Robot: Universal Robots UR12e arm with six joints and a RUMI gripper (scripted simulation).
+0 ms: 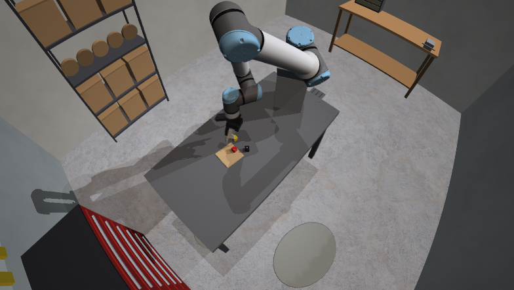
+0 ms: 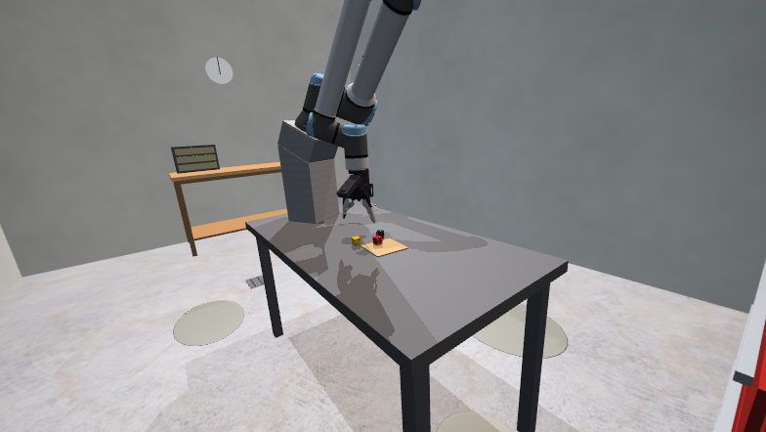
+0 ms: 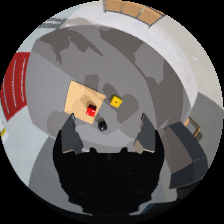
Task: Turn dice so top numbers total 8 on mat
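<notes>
A red die (image 1: 234, 149) (image 2: 377, 240) (image 3: 91, 111) sits on the tan mat (image 1: 228, 161) (image 2: 390, 248) (image 3: 76, 94), near its edge on the black die's side. The black die (image 1: 246, 148) (image 2: 380, 234) (image 3: 102, 125) is on the table just off the mat. The yellow die (image 1: 235, 138) (image 2: 356, 241) (image 3: 116, 102) is on the table off another side of the mat; its top seems to show one pip. The red and black top numbers are too small to read surely. My gripper (image 1: 231, 138) (image 2: 359, 219) (image 3: 108, 113) is open and empty, above the table near the dice.
The dark grey table (image 1: 201, 201) (image 2: 472, 279) carries the mat and dice. The arm's grey pedestal (image 1: 290, 92) (image 2: 308, 182) stands at the table's far end. A shelf rack with boxes (image 1: 122, 77), a wooden bench (image 1: 392, 28) and a red cabinet (image 1: 118, 248) stand away from the table.
</notes>
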